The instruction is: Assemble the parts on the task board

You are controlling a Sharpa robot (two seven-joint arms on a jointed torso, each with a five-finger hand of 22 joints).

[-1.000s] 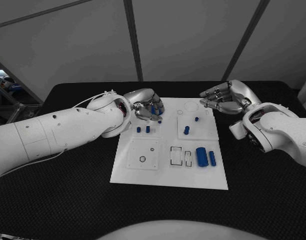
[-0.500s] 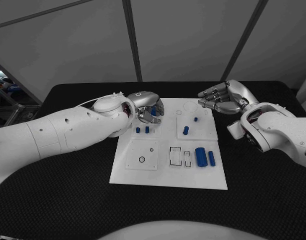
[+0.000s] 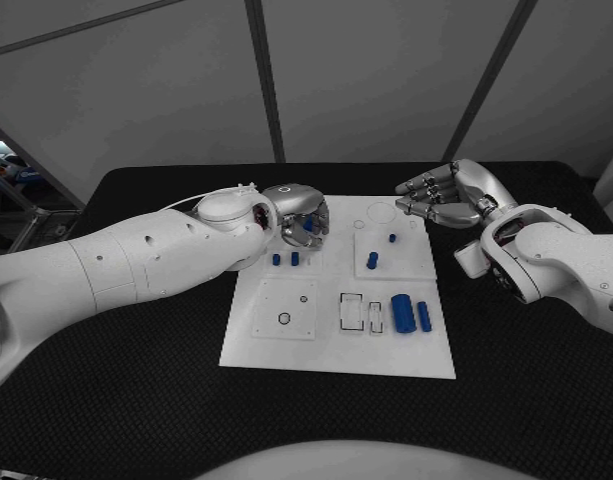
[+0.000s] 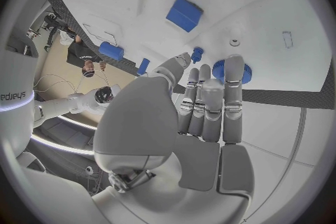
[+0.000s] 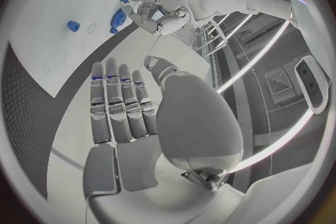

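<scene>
The left hand hovers over the task board at its 11 o'clock corner, fingers curled down around a round blue part. In the left wrist view the fingertips sit against that disc and beside a small blue peg, but I cannot tell whether the disc is actually pinched or merely touched. That uncertainty is the main risk: if the hold is shallow, the disc may slip or tip as it is lifted, and could roll off onto the black counter. A second risk is the peg just beside the fingers; a sideways sweep could knock it over or drag it out of place.

The right hand is released, fingers slightly curled and close together, holding nothing; it hangs above the counter at the board's 1 o'clock corner, clear of the parts.

Around the work: two short blue pegs stand at about 9 o'clock from the board's middle, close under the left wrist, so a low arm could brush them. An upright blue piece sits near 1 o'clock, and two larger blue cylinders lie at roughly 4 o'clock beside the rectangular slots. The left hand screens the far-left corner of the board in the head view.
</scene>
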